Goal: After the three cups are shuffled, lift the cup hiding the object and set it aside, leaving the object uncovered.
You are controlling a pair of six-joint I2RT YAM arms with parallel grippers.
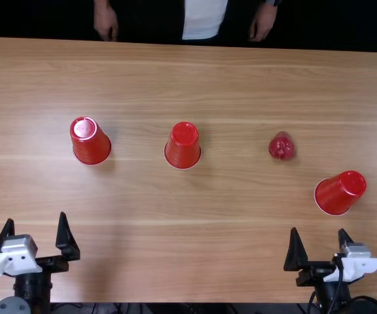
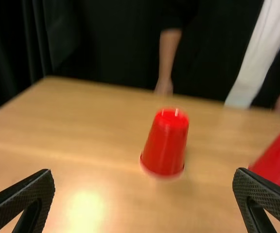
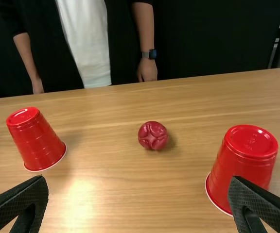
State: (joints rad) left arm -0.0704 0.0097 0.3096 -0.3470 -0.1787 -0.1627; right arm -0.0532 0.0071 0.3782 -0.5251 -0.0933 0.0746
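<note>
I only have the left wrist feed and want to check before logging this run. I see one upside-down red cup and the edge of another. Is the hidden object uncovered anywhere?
Observer: Yes. A red ball sits bare on the table, to the right of the middle cup.
Operator: What else is over on that side?
Observer: A third cup stands upside down, nearer the right gripper and apart from the ball.
Operator: Is that gripper holding anything?
Observer: No. It is open and empty, back by the table's near edge.
</note>
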